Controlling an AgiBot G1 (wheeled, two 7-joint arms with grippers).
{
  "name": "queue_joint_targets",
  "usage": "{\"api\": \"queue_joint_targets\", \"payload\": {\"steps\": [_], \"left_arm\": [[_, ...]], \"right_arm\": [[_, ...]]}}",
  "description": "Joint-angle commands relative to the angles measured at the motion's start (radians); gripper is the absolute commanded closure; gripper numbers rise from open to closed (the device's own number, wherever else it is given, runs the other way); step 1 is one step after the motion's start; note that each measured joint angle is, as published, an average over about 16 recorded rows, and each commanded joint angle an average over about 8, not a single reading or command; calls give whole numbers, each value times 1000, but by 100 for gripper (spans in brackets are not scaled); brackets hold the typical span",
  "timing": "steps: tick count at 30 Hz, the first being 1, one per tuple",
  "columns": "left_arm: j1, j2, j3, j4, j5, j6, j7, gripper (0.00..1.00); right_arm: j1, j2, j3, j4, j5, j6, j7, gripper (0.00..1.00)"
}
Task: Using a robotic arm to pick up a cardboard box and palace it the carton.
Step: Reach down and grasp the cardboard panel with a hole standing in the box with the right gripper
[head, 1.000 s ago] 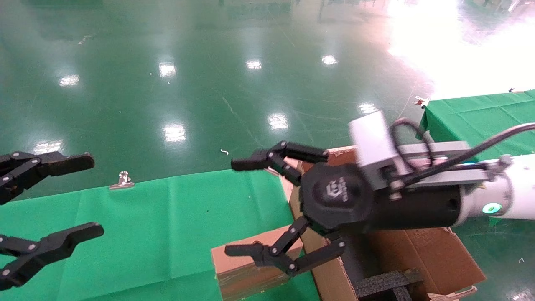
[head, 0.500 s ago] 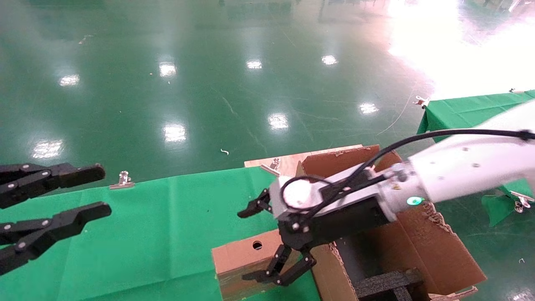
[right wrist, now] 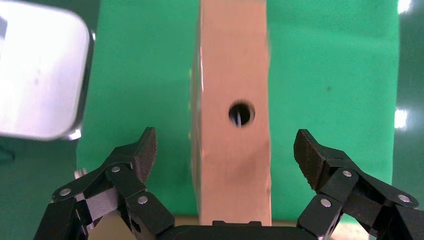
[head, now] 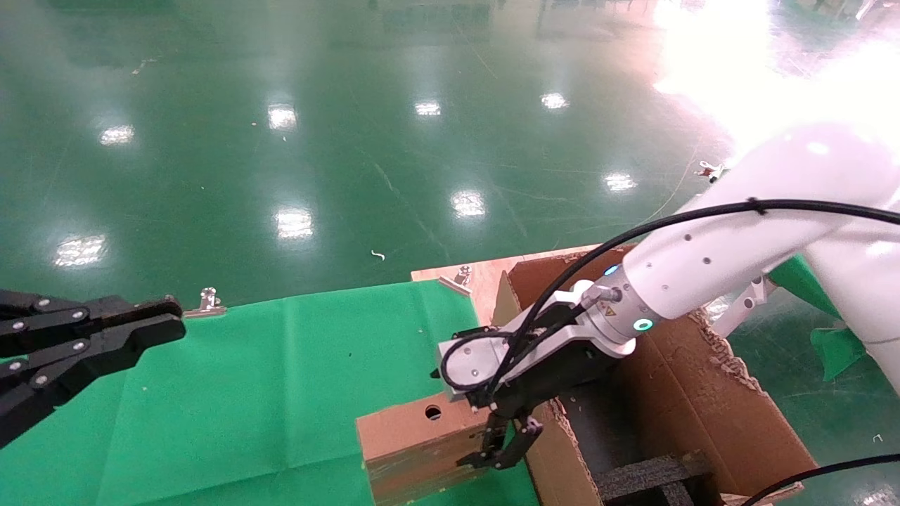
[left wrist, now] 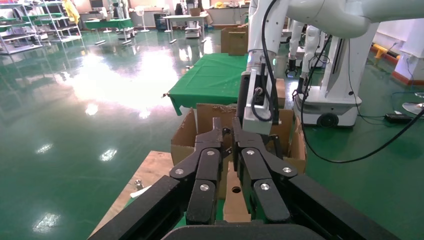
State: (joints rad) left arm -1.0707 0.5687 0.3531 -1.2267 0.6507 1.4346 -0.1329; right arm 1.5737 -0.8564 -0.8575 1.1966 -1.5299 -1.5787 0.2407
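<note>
The small cardboard box (head: pixel 415 443) stands on edge on the green cloth, its narrow holed face up, just left of the large carton (head: pixel 710 414). My right robotic arm (head: pixel 689 267) reaches down over it. The right gripper (head: pixel 492 460) is open and straddles the box's end next to the carton. In the right wrist view the box (right wrist: pixel 232 115) lies between the spread fingers (right wrist: pixel 142 150), untouched. My left gripper (head: pixel 105 337) is shut and empty at the far left. Its wrist view shows the box (left wrist: pixel 235 195), the carton (left wrist: pixel 200 125) and the right arm (left wrist: pixel 260 100) beyond the gripper (left wrist: pixel 225 127).
The green cloth table (head: pixel 267 372) spreads left of the box. Black foam dividers (head: pixel 654 478) sit inside the carton. A wooden board (head: pixel 485 270) with a metal clip lies behind it. Another clip (head: pixel 206 302) holds the cloth's far edge.
My right arm swung down and turned its wrist, so the gripper now points down around the box. My left gripper went from wide open to shut.
</note>
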Motion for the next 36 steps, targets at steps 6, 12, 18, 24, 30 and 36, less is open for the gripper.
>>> {"api": "queue_joint_targets", "payload": {"steps": [6, 12, 18, 24, 30, 36], "left_arm": [[0, 0, 0, 0, 0, 0, 0, 24], [0, 0, 0, 0, 0, 0, 0, 0], [0, 0, 0, 0, 0, 0, 0, 0], [0, 0, 0, 0, 0, 0, 0, 0], [0, 0, 0, 0, 0, 0, 0, 0], [0, 0, 0, 0, 0, 0, 0, 0]], "right_arm": [[51, -31, -95, -30, -33, 4, -37, 0], [73, -50, -140, -56, -47, 5, -63, 59], [78, -56, -152, -63, -50, 3, -68, 100], [75, -52, -144, -60, -45, 4, -65, 100], [72, -49, -139, -57, -42, 4, -62, 100], [71, -47, -135, -56, -41, 5, -61, 100]]}}
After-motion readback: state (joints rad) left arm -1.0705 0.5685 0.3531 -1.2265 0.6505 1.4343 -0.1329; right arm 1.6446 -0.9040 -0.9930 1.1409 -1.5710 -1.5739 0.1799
